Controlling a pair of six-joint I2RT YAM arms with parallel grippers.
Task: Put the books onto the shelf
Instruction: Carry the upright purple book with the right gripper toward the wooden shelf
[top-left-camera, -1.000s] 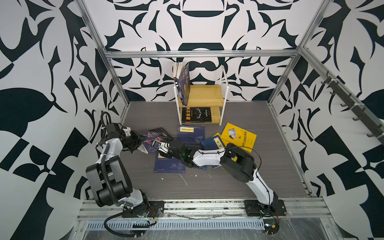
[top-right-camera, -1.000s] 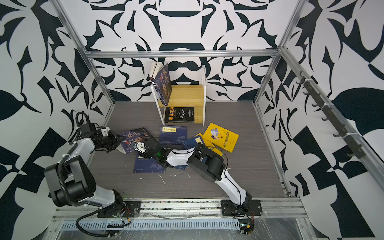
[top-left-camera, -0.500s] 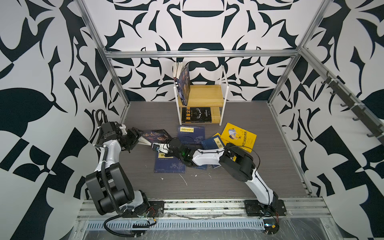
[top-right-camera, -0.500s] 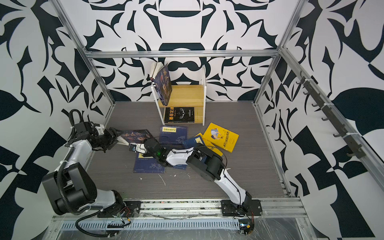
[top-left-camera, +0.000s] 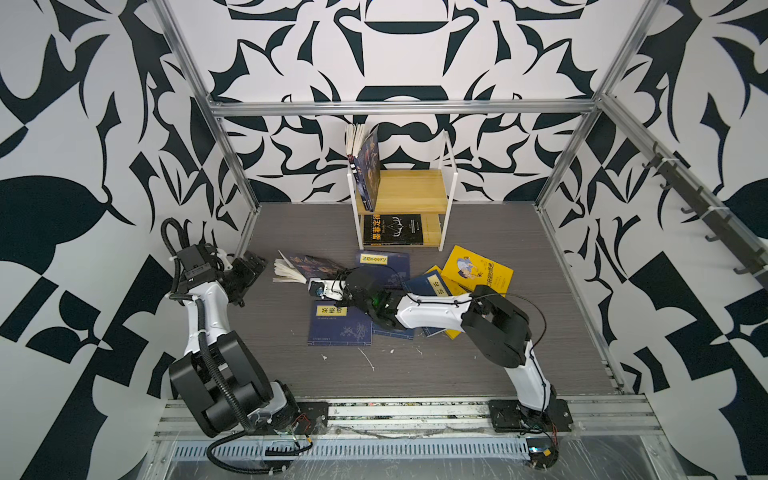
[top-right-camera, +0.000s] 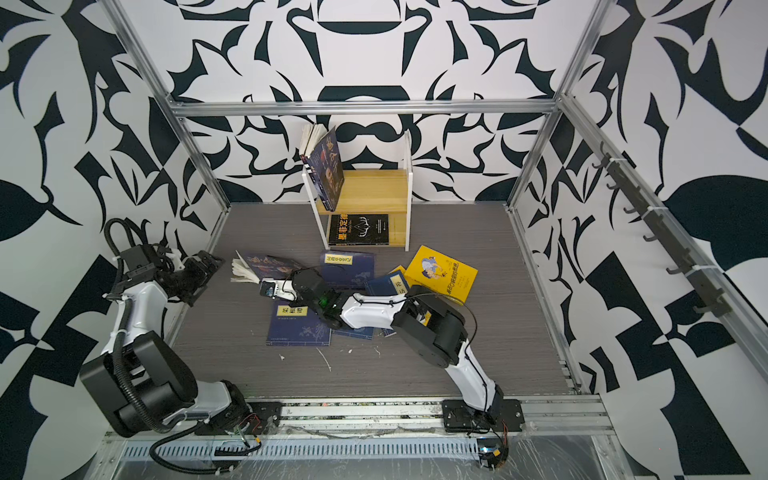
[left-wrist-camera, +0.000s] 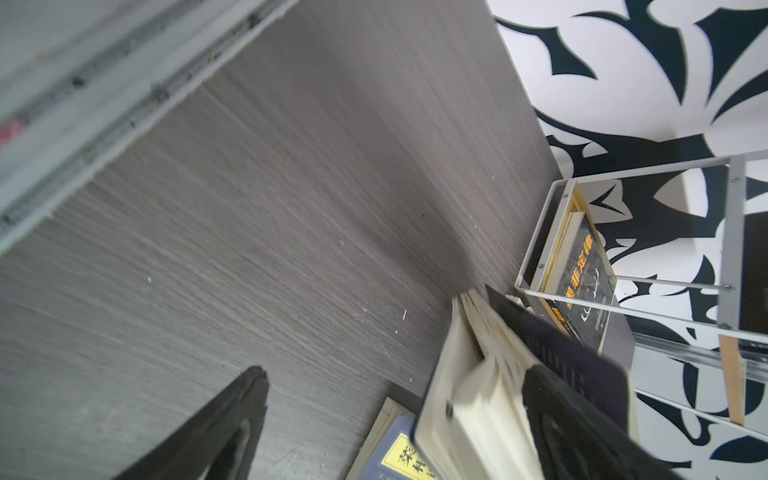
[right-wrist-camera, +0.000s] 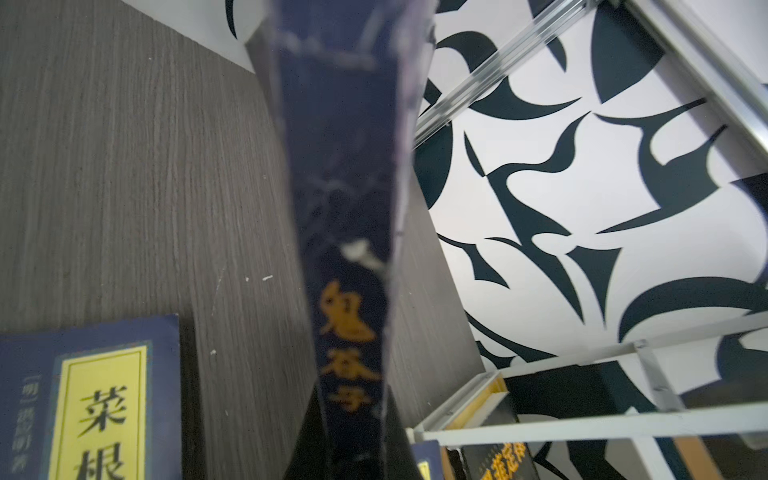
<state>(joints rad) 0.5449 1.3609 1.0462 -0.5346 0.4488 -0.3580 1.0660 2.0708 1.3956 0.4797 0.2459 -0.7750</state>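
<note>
L gripper (top-left-camera: 251, 267) stood wide open, apart from the dark blue book (top-left-camera: 311, 265); R gripper (top-left-camera: 316, 286) was clamped on it, pages fanned.

Splayed left end effector (top-left-camera: 252, 277); right end effector (top-left-camera: 314, 286) apparently clamped.

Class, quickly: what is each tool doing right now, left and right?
Left tool: open, holding nothing.
Right tool: closed on the dark blue book.
</note>
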